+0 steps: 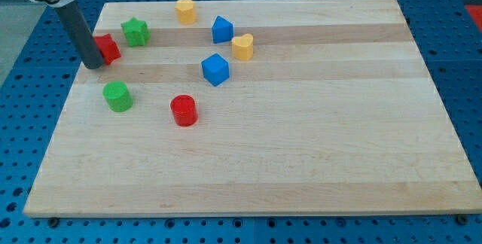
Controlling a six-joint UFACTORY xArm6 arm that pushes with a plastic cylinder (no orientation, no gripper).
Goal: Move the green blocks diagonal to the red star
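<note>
Near the desk's (301, 161) left edge, my tip (93, 66) stands upright, touching the red star (108, 48) and hiding its left part. I carry no fingers. Just right of the star sits the green star (135, 32); the green cylinder (117, 96) lies below, near the red cylinder (184, 111).
</note>
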